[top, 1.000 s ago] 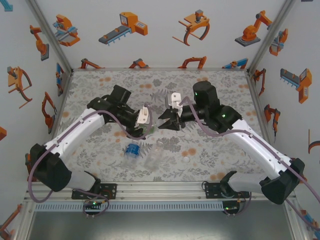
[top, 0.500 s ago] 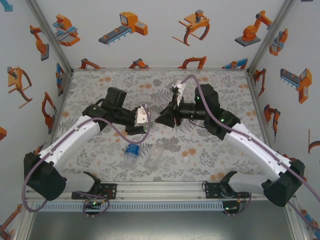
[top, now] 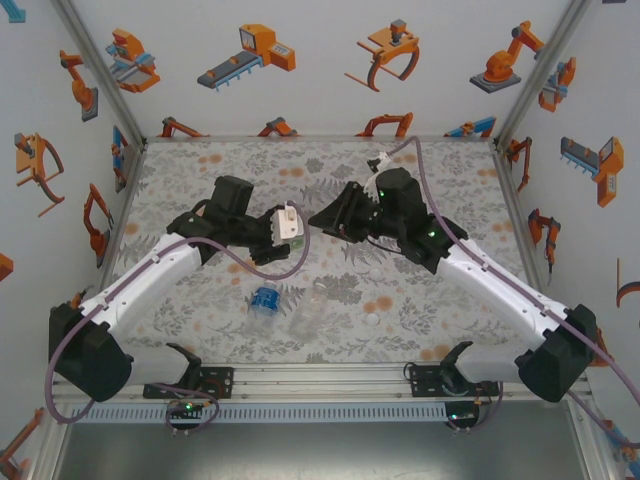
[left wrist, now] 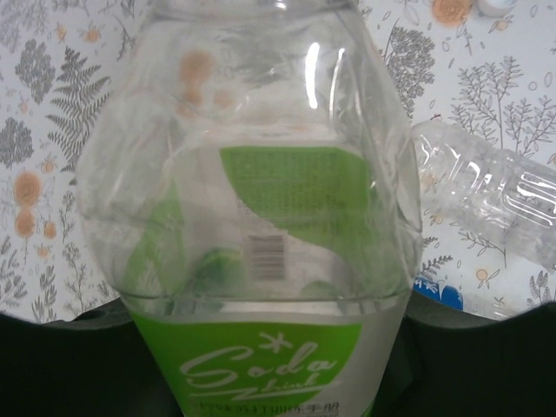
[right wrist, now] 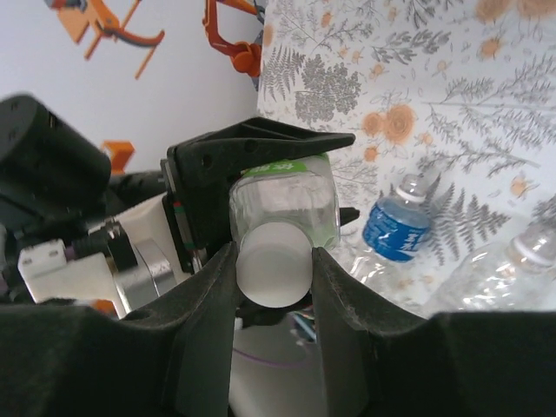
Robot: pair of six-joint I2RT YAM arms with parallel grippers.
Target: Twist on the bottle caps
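Note:
My left gripper (left wrist: 261,356) is shut on the green-labelled bottle (left wrist: 252,217), holding it by its lower body above the table. The bottle's (right wrist: 282,204) neck points at my right gripper (right wrist: 274,269), which is shut on a white bottle cap (right wrist: 274,262) set against the bottle's mouth. From above, the left gripper (top: 270,232) and right gripper (top: 325,218) meet nose to nose over the middle of the table. The blue-labelled bottle (top: 265,300) and the plain clear bottle (top: 305,315) lie on the table below them.
A loose white cap (top: 372,320) lies on the mat to the right of the clear bottle. The blue-labelled bottle (right wrist: 395,228) and the clear bottle (right wrist: 512,269) lie side by side. Walls with orange robot pictures close in the table on three sides.
Both grippers have moved together toward the back of the table, still facing each other. The right wrist has turned about its axis, with its cable now on top.

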